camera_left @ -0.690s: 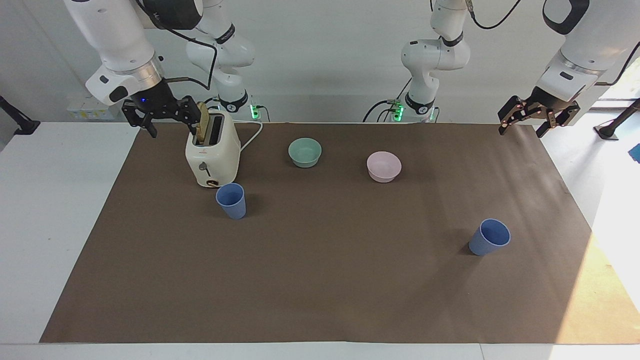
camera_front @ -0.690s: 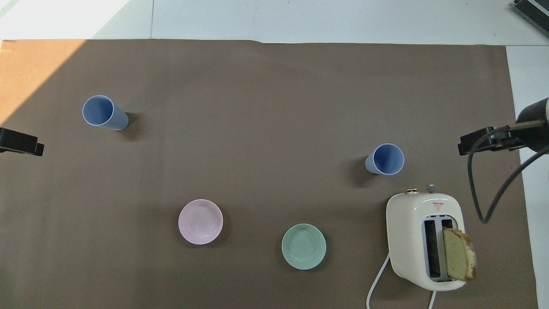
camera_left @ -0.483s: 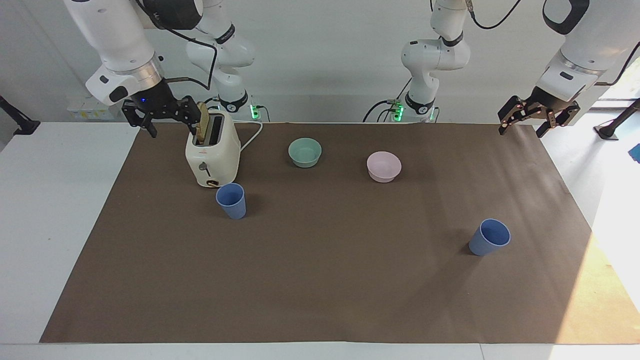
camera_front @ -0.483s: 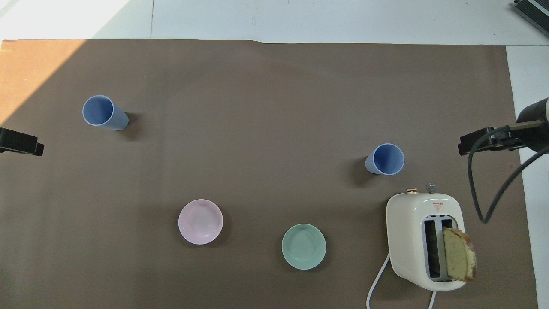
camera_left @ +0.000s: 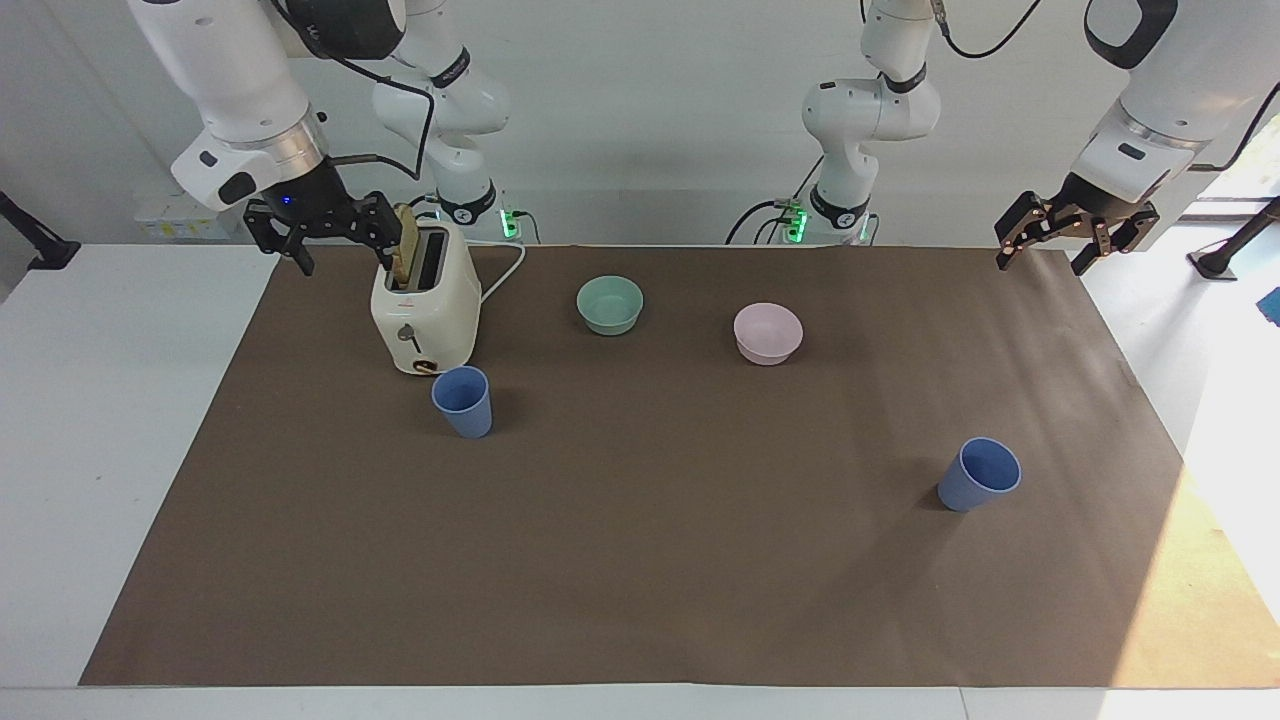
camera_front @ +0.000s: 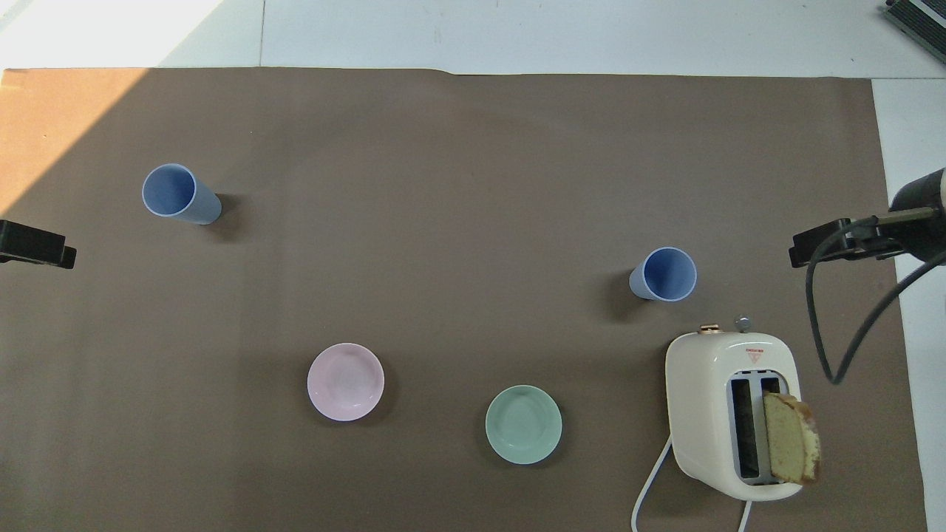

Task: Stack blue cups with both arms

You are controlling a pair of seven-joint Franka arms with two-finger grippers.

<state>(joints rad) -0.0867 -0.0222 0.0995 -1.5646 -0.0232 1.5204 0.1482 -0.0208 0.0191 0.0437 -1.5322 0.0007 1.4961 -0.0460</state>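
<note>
While both arms wait raised, the facing view shows the left pincer (camera_left: 1050, 245) wide and empty at its own end of the worktop (camera_left: 100, 420), the right pincer (camera_left: 340, 245) likewise beside the toaster (camera_left: 425, 315). Seen from overhead, each blue cup (camera_front: 179, 194) stands upright nearest its own arm, the second cup (camera_front: 665, 274) just beside the toaster, well apart from the first.

Bright, sharp pics, sun patch on mat (camera_left: 1215, 590) corner, soft shadows

Both arms wait raised. The left hand (camera_left: 1075, 243) hangs open — so does the right hand (camera_left: 318, 232), both empty.
</note>
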